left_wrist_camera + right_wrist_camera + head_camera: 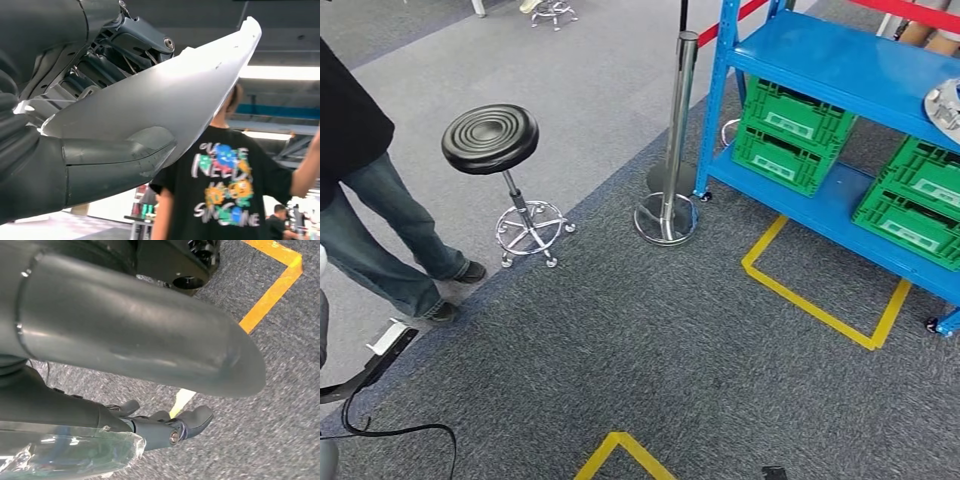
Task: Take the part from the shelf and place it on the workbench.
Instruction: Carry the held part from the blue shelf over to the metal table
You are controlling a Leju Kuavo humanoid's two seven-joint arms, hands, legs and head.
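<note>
Part carried in the left hand, shelf at upper right

Nearest, the left hand [45,150] is clamped on the part [170,95], a pale grey curved sheet running from centre to upper right of the left wrist picture, thumb under it and fingers over. It looks thin, stiff, light and smooth, likely slippery with sharp rims, so the broad middle is the safer hold. I cannot tell whether the right hand [132,335] grips anything; something clear and shiny [71,455] lies at lower left by its fingers [181,427]. Farther off stand a stool [490,138] and the blue shelf [848,60], with a silvery piece [945,105] at its right edge
</note>
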